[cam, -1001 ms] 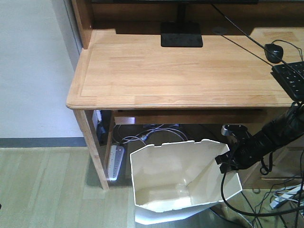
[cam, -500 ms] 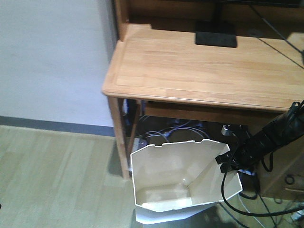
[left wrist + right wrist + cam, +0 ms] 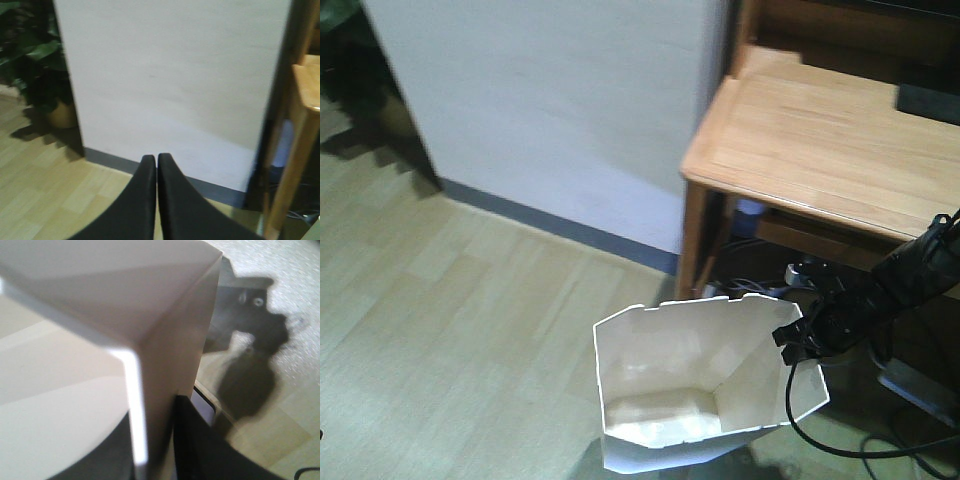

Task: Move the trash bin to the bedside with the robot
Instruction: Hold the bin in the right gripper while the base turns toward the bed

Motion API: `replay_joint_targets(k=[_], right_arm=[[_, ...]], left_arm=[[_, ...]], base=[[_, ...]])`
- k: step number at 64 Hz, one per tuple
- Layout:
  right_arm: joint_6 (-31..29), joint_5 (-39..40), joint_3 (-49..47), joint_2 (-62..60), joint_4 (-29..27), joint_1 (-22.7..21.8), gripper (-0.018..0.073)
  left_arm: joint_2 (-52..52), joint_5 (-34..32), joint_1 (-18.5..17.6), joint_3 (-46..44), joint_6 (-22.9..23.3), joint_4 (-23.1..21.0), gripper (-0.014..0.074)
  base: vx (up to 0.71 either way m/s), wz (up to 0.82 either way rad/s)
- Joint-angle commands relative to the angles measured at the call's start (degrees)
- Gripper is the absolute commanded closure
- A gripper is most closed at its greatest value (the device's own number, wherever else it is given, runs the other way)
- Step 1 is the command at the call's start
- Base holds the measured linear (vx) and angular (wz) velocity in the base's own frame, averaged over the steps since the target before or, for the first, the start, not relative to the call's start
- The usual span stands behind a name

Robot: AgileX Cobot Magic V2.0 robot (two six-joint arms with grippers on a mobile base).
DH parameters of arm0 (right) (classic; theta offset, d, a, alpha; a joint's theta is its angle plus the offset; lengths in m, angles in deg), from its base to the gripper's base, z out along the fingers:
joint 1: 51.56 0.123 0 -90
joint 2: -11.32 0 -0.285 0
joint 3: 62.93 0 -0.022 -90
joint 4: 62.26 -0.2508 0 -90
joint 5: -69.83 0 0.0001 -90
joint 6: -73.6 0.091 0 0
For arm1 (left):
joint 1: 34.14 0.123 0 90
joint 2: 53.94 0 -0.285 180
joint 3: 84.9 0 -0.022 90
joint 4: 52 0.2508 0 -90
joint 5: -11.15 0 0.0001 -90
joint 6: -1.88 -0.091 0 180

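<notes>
Transport step: right jaws pinch bin rim, left jaws pressed together; next, carry toward unseen bed.

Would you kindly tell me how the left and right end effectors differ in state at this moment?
The left end effector is shut on nothing, fingers pressed together, facing the white wall; the right end effector is shut on the rim of the white faceted plastic trash bin. The left one touches no object, while the right one has a finger on each side of the bin's wall. Both have black fingers.
</notes>
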Motion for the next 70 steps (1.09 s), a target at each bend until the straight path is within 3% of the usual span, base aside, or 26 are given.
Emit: replay_joint_targets(k=[1,70], right_arm=[[-0.6,-9.3,-0.7,-4.5,-3.3,-0.1,0.0565],[-0.6,-9.3,-0.7,-4.5,-3.3,-0.1,0.0565]], left_arm=[[0.6,-4.2,-0.2,1.7,0.5,-0.2,0.0602],[0.6,-4.2,-0.2,1.7,0.5,-0.2,0.0602]], base=[[-0.06,0.64],[0.05,0.57]])
